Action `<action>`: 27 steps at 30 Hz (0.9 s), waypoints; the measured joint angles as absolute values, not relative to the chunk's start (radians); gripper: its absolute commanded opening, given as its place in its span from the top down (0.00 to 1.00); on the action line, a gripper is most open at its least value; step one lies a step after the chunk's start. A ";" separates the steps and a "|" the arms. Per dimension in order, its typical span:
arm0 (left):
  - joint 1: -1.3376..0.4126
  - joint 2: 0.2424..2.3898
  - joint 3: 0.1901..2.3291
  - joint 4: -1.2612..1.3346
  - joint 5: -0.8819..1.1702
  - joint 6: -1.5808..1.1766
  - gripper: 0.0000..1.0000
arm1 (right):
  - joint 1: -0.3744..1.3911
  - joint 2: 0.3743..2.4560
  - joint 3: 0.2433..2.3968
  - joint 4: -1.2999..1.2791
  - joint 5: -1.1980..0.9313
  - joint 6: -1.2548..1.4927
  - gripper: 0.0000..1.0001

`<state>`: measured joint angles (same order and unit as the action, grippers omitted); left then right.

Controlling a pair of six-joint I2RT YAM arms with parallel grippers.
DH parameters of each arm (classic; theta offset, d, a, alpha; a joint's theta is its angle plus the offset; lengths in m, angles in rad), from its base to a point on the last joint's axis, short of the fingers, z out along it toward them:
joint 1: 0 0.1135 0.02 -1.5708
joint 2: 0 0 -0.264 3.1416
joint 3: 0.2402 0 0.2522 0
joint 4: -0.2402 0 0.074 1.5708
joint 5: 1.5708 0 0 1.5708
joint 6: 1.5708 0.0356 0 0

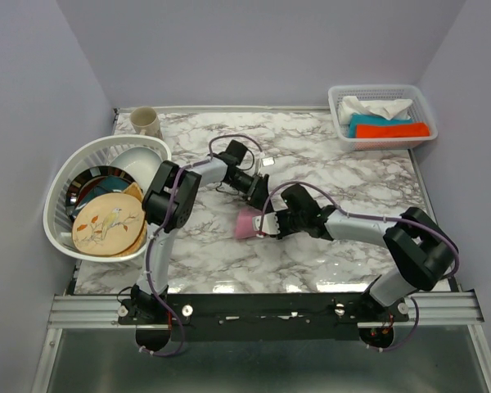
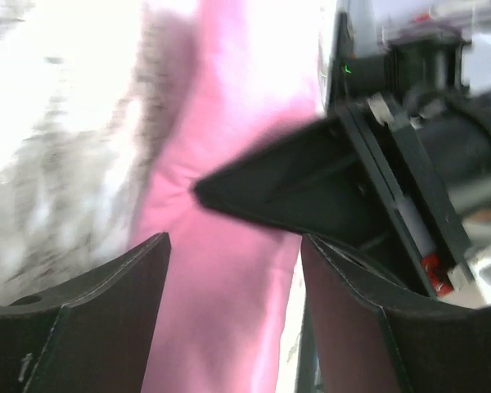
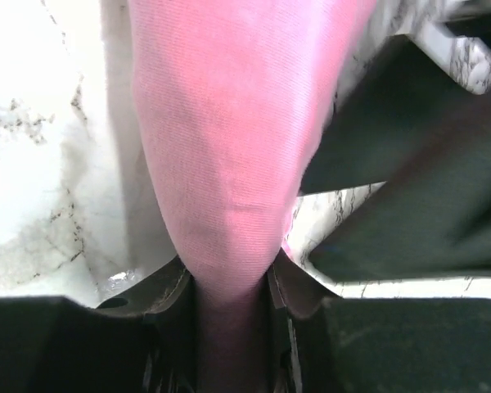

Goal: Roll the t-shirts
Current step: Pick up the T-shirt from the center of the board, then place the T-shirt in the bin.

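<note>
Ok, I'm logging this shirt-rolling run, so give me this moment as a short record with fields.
item: pink t-shirt, bunched up mid-table
right tool: shut, pinching the shirt's fabric
left tool: open, fingers apart over the shirt
others: basket far right; dish rack left; cup far left corner

Top view: the light-pink thin-fabric t-shirt (image 1: 247, 223) shows only as a small bundle, its right side hidden behind the right gripper (image 1: 266, 227). Left wrist view motion-blurred, shirt cut off top and bottom. Right wrist view: the shirt's lower end disappears between the fingers (image 3: 159, 327).
</note>
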<state>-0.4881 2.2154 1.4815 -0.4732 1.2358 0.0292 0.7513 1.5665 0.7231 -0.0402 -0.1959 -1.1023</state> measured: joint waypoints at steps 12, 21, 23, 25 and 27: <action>-0.289 2.185 1.880 -0.422 0.913 -0.159 0.22 | 0.704 1.474 0.798 -0.319 -0.204 -1.192 0.99; -0.181 1.938 1.728 -0.441 0.892 -0.165 0.21 | 0.453 1.456 1.093 -0.498 -0.215 -1.311 0.99; -0.181 1.890 1.677 -0.444 0.894 -0.166 0.20 | 0.376 1.488 1.195 -0.525 -0.220 -1.343 0.99; -0.181 1.858 1.638 -0.441 0.895 -0.167 0.02 | 0.297 1.542 1.290 -0.522 -0.218 -1.364 0.99; -0.183 1.825 1.589 -0.439 0.900 -0.170 0.02 | 0.225 1.604 1.389 -0.520 -0.221 -1.378 0.99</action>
